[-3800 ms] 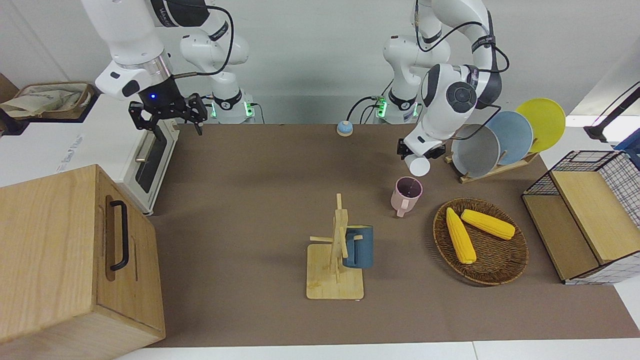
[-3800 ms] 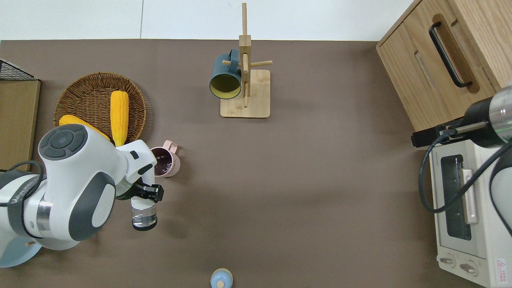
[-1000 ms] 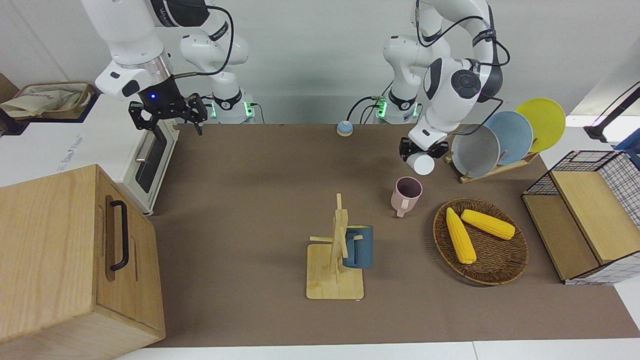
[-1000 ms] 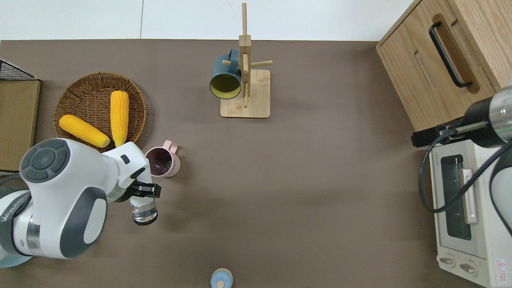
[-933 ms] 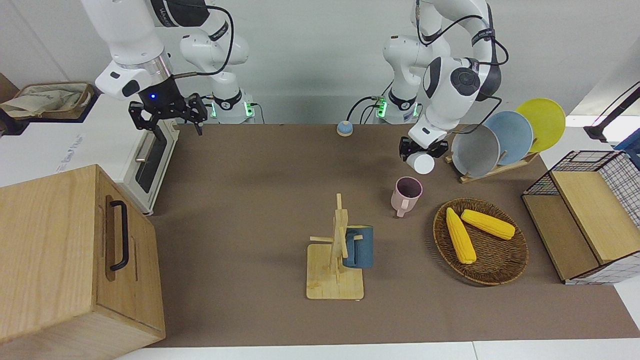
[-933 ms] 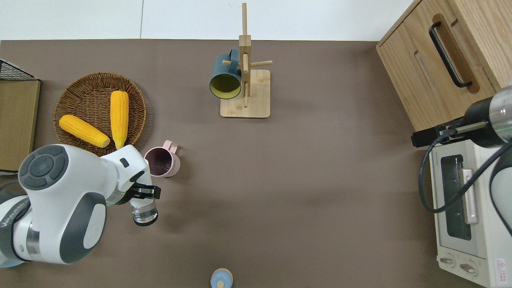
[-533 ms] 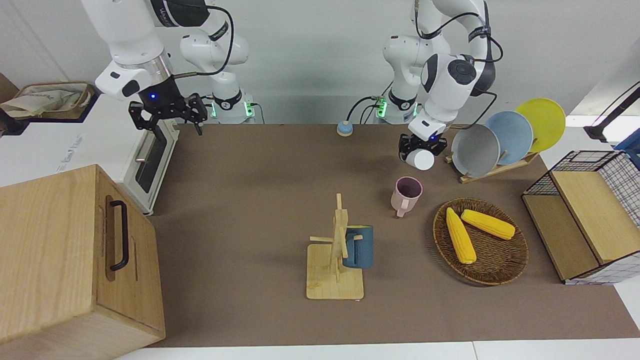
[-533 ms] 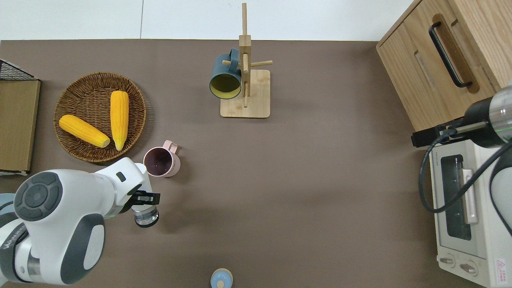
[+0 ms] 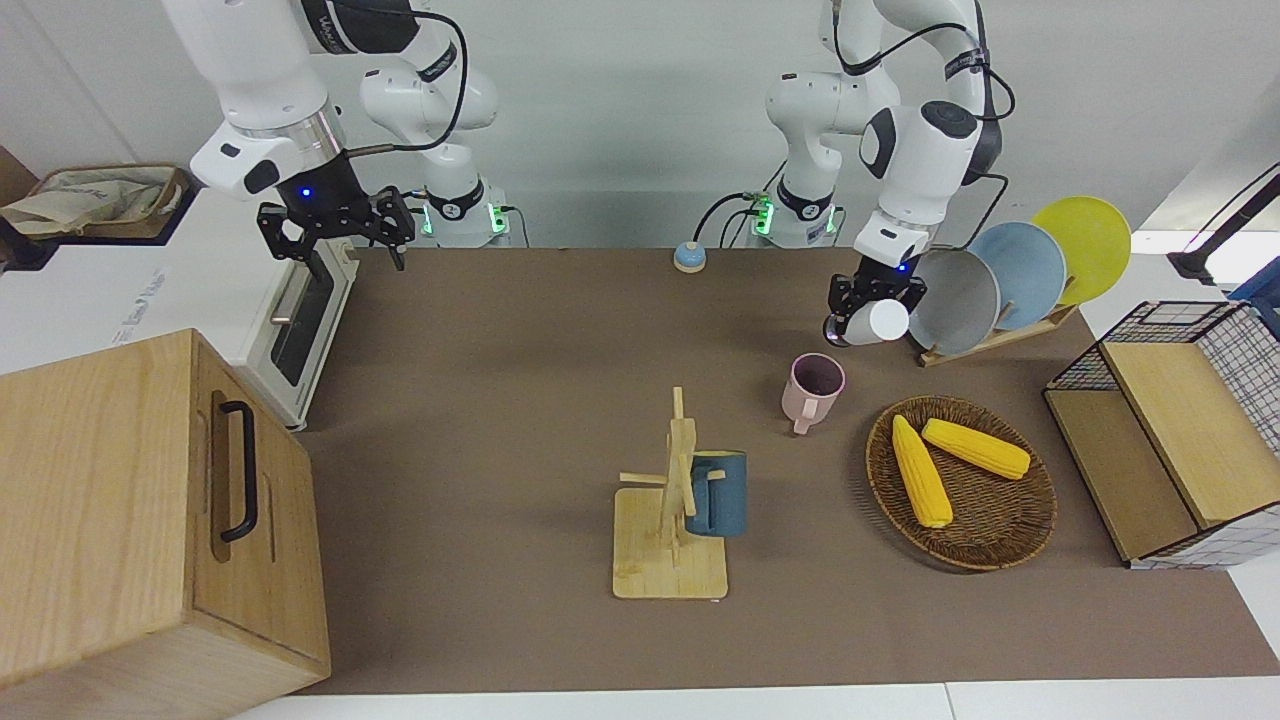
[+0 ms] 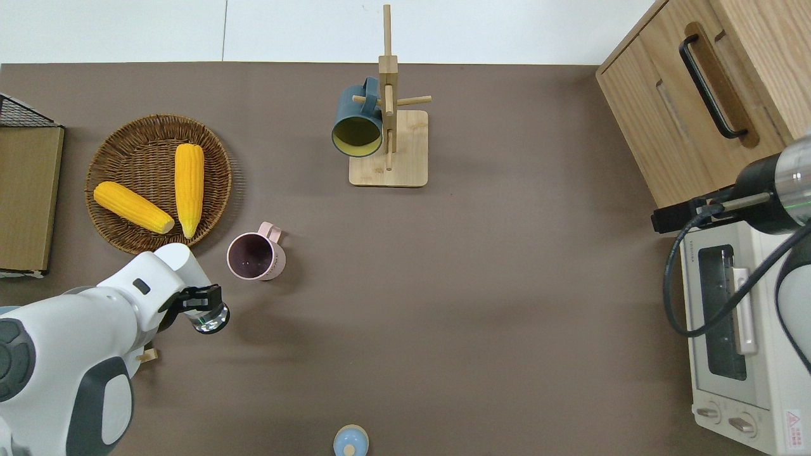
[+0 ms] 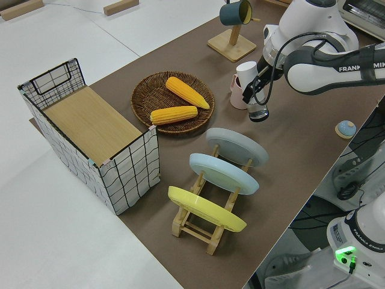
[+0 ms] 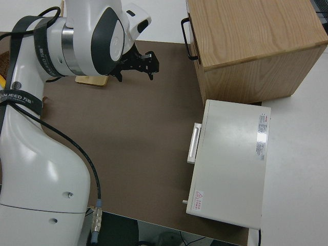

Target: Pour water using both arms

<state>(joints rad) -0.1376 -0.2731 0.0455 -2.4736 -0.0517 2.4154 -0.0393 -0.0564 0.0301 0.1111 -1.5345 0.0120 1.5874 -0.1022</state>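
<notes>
Left gripper (image 9: 873,312) grips white shaker (image 9: 884,322); pink mug (image 9: 812,389) on table

The left gripper (image 10: 204,308) hangs in the air, its wrist bent downward and its fingers clamped on a white shaker that it holds nearly upright. The right arm (image 9: 262,90) is parked, its fingers spread.

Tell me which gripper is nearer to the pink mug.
Left. The left gripper holds a white shaker over the table right beside the pink mug, on its robot-facing side. The right gripper is parked at the other end of the table.
</notes>
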